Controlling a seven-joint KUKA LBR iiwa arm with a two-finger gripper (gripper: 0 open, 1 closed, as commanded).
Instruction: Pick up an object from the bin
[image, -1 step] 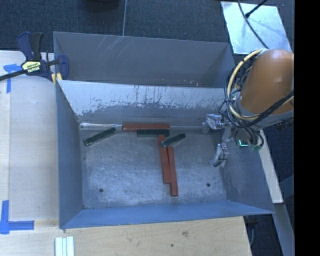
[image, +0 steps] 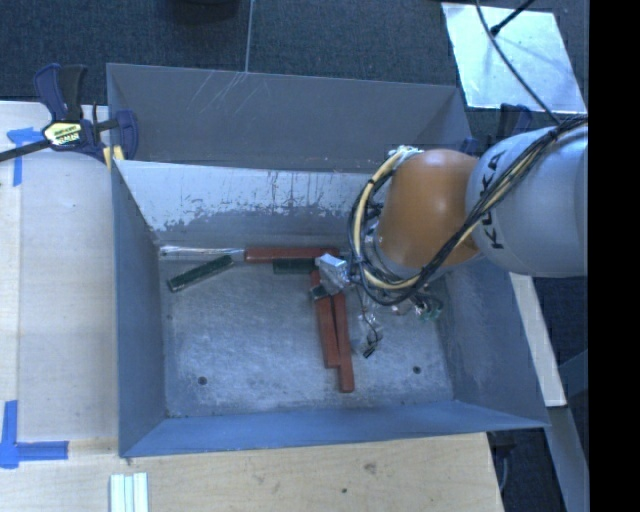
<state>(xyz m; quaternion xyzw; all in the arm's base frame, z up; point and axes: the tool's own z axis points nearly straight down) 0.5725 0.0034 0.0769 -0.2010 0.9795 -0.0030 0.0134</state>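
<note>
The scratched grey metal bin (image: 140, 330) holds, at left, a flat dark green strip (image: 200, 271) lying aslant below a thin clear rod (image: 200, 251), then a flat reddish-brown slat (image: 285, 254) along the foot of the back wall. Right of centre two long reddish-brown bars (image: 337, 340) lie side by side on the speckled floor, and the fingers (image: 333, 272) sit at their far end under the arm's smooth orange dome (image: 425, 215); how far open they are, or whether they hold anything, cannot be told. The silver arm link (image: 535, 200) at right bears the word KUKA in black.
</note>
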